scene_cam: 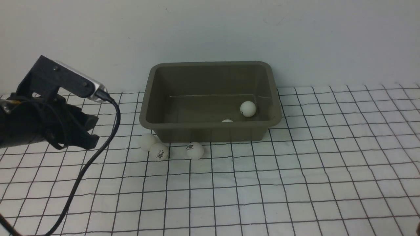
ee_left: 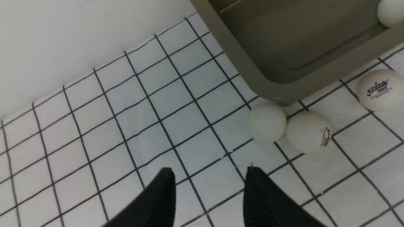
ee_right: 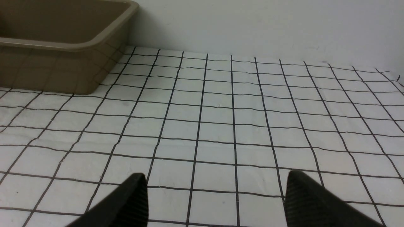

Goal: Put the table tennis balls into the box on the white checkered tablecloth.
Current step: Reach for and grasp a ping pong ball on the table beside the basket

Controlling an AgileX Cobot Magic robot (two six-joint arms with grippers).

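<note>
White gridded tablecloth (scene_cam: 295, 183): three matte white balls (scene_cam: 158, 151) centre-frame, right of nearer left gripper (scene_cam: 95, 130), jaws apart; right gripper (ee_right: 214, 189) likewise.

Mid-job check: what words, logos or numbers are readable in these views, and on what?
"红双喜" above "DHS", faint: lone ball, left wrist view.
Middle ball: red and dark print, seen sideways, unreadable.
Left ball: no print showing.
Boxed ball: small dark mark, too blurred to read.
Other boxed ball: mostly hidden.
Box, cloth: no text.
</note>
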